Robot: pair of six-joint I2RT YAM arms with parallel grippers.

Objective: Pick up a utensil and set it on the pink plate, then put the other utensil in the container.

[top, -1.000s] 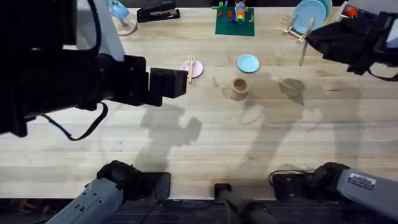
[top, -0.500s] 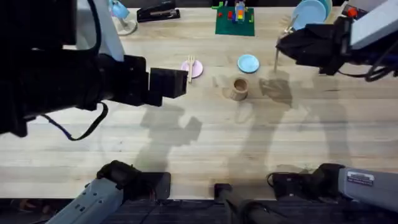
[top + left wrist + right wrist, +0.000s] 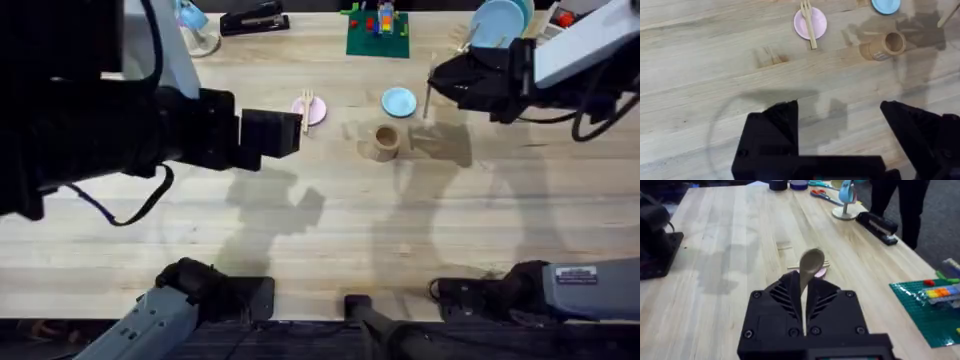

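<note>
The utensil, a pale wooden fork point(image 3: 307, 104), lies across the pink plate point(image 3: 314, 110); the left wrist view shows the fork point(image 3: 808, 22) on the pink plate point(image 3: 810, 23) too. My right gripper point(image 3: 440, 80) hangs above the table just right of the light-blue plate point(image 3: 399, 101), shut on the other utensil point(image 3: 428, 96), which hangs down from it. In the right wrist view its rounded end point(image 3: 812, 262) sticks out beyond the shut fingers point(image 3: 803, 287). The brown container point(image 3: 385, 141) stands upright, below-left of that gripper. My left gripper point(image 3: 840, 125) is open and holds nothing, high over the table left of the plate.
A green brick baseplate point(image 3: 378, 35), a black stapler point(image 3: 253, 20) and a rack with a blue dish point(image 3: 497, 25) line the far edge. The left arm point(image 3: 120, 130) looms large over the left side. Bare wood lies in front of the container.
My right arm has swung leftward from the right edge, carrying the other utensil to just right of the light-blue plate, near the container. The left arm has not moved.
</note>
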